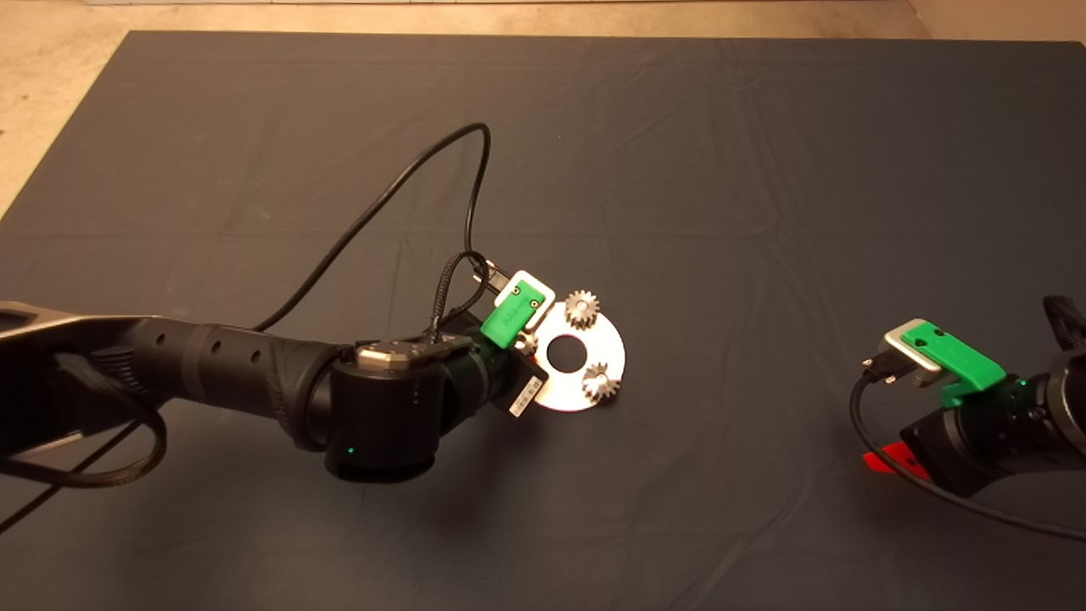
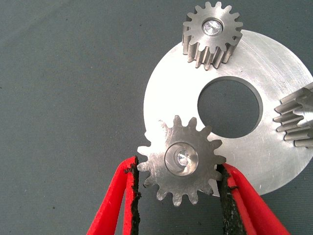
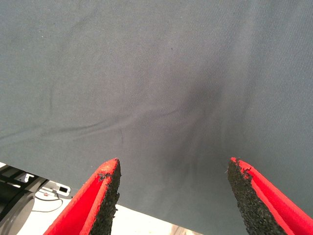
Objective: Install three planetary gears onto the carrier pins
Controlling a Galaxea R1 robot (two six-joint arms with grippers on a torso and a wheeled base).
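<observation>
The shiny round disc (image 1: 564, 392) lies mid-mat with a large centre hole. Two planetary gears (image 1: 582, 308) (image 1: 601, 383) sit on carrier pins; in the left wrist view a pin tip (image 2: 213, 25) shows in one gear's (image 2: 211, 34) hole. A third gear (image 2: 161, 171) sits over the near pin (image 2: 183, 156) at the disc's rim, and my left gripper (image 2: 178, 166) (image 1: 524, 341) is shut on it, both pads touching its teeth. In the head view the gripper body mostly hides this gear. My right gripper (image 3: 173, 166) waits open over bare mat at the lower right (image 1: 887, 461).
A black cable (image 1: 399, 182) loops from the left wrist over the mat behind the disc. The mat's (image 1: 764, 170) far and left edges meet a beige floor. The right wrist view shows the mat's edge with floor clutter beyond.
</observation>
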